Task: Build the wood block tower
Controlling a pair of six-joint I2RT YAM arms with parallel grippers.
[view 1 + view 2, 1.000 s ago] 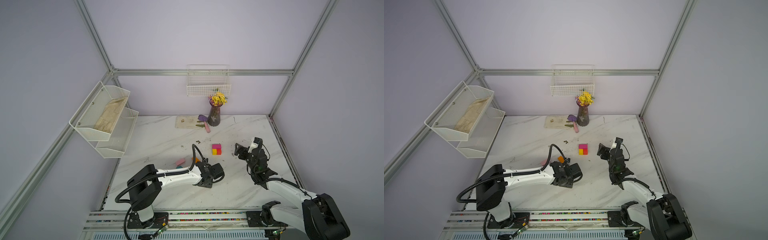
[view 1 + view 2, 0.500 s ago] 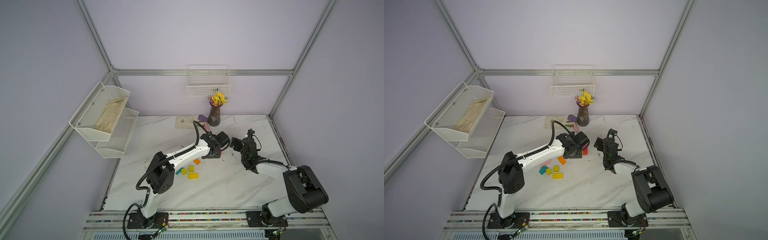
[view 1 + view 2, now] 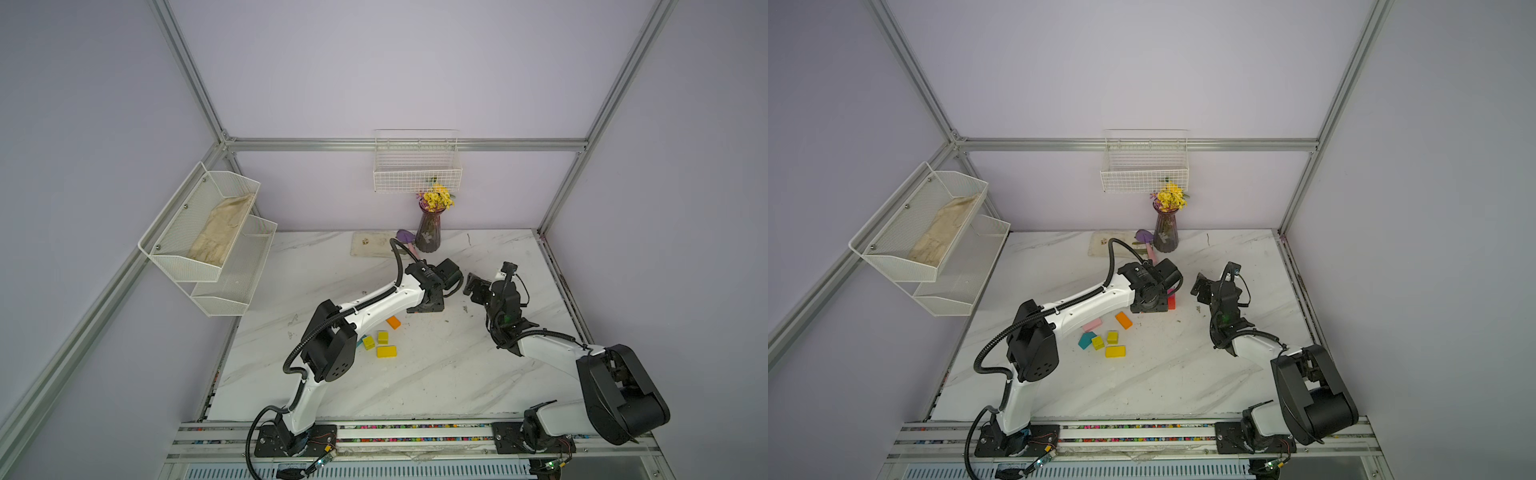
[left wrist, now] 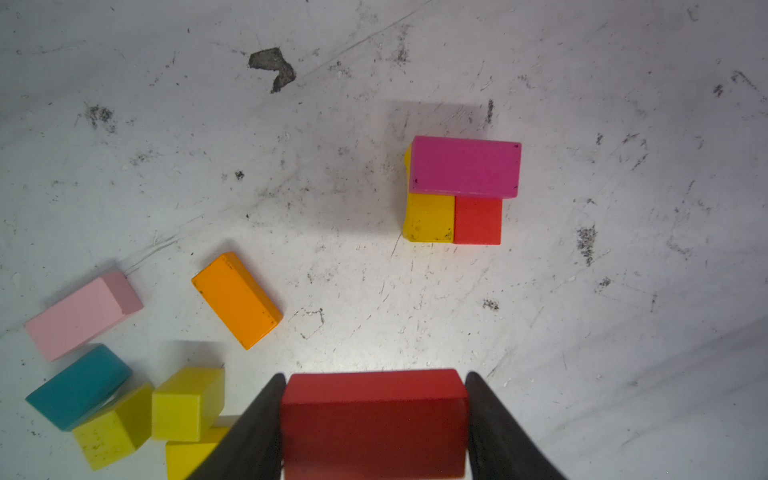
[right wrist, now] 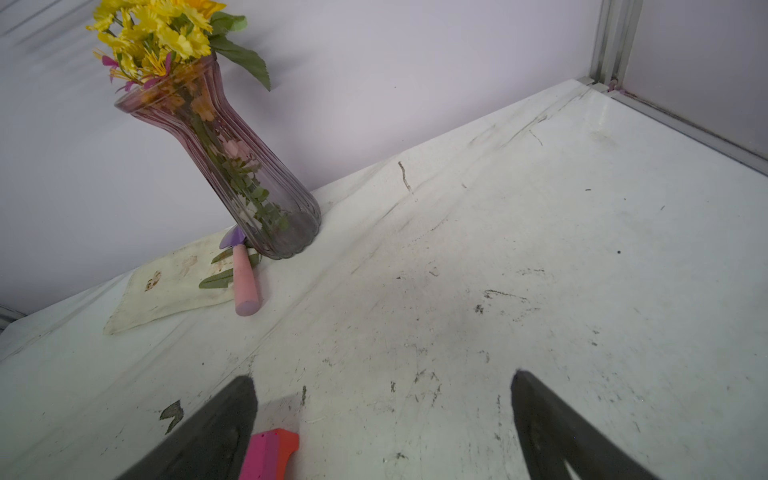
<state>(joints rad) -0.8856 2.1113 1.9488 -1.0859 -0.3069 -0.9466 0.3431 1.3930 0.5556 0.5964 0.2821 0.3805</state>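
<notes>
We see the left gripper [image 4: 374, 378] pinching a red brick [image 4: 374, 428] by its short ends, close to the tower [image 4: 465, 166] on the marble table [image 3: 436, 386]: magenta brick [image 4: 465, 170] on a yellow block [image 4: 428, 218] and a red block [image 4: 478, 220]. The right gripper [image 5: 382, 379] is spread wide, just beside the tower. Lying loose, apart from it: orange brick [image 4: 237, 299], pink brick [image 4: 81, 316], teal piece [image 4: 79, 386], yellow cubes [image 4: 187, 403].

Light: bright, even and soft in both top views; the marble surface [image 3: 436, 374] shows no hard glare.
Shadows: short, soft-edged beside the stack [image 4: 465, 166]; the red block [image 4: 374, 424] has a dark near face.
Focus: left claw's fingers [image 4: 257, 432] blurred near the lens.
Distortion: frame posts [image 3: 189, 70] splay outward at top-view edges.
</notes>
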